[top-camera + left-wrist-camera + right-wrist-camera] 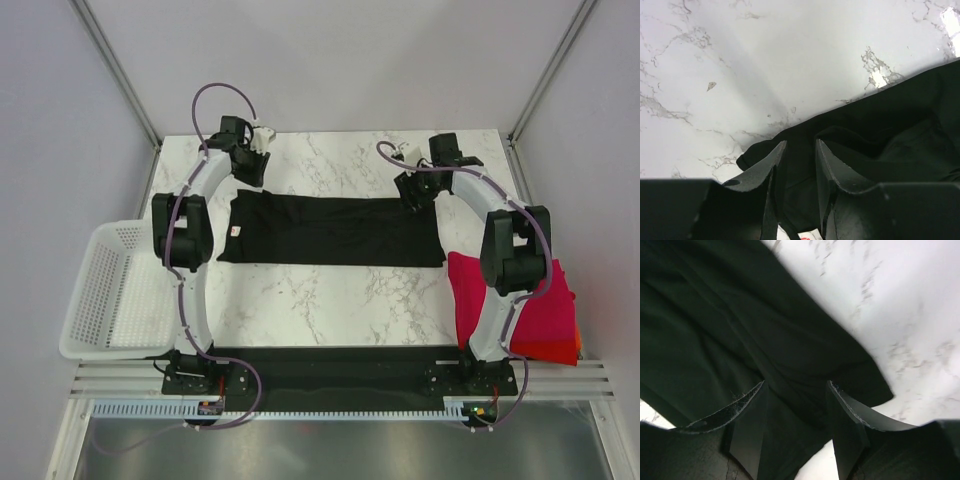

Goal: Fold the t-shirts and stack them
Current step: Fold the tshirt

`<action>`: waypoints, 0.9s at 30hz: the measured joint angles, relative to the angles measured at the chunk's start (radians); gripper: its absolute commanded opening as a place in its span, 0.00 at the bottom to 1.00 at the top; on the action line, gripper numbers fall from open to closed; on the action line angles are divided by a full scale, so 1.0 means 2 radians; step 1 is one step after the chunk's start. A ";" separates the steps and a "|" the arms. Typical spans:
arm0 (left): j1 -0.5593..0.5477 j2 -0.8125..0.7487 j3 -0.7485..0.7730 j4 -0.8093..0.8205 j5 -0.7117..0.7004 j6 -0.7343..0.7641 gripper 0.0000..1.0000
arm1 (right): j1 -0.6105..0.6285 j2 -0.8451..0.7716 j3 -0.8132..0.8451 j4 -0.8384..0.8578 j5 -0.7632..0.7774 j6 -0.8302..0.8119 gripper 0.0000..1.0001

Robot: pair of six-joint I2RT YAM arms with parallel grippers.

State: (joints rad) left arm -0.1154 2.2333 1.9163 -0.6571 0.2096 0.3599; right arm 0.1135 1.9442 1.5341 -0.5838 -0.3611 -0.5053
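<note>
The black t-shirt (335, 230) lies flat across the middle of the table as a long folded band. My left gripper (252, 172) hovers at its far left corner, with the jaws apart over the cloth (890, 125) and nothing held in the left wrist view (801, 142). My right gripper (415, 195) is at the shirt's far right corner. Its jaws stand wide apart over the black cloth (715, 315) in the right wrist view (796, 383). A folded magenta-red shirt (520, 300) lies at the right edge on an orange-red one (556, 352).
A white mesh basket (105, 290) hangs off the table's left side. The marble tabletop (330, 300) shows in front of the black shirt. Frame posts rise at the back corners.
</note>
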 measured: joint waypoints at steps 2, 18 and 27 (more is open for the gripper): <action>-0.001 0.005 0.005 0.000 0.008 -0.002 0.36 | 0.005 0.000 -0.015 -0.002 -0.001 0.000 0.58; -0.001 0.055 0.038 -0.008 0.044 -0.024 0.02 | 0.014 0.000 -0.028 -0.003 0.002 0.002 0.58; 0.002 0.049 0.038 -0.011 0.054 -0.028 0.33 | 0.021 0.000 -0.045 0.001 0.008 0.002 0.58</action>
State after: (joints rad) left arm -0.1123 2.3322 1.9915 -0.6788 0.3183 0.3046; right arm 0.1551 1.9442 1.4448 -0.5819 -0.3458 -0.5022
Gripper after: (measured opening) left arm 0.162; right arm 0.580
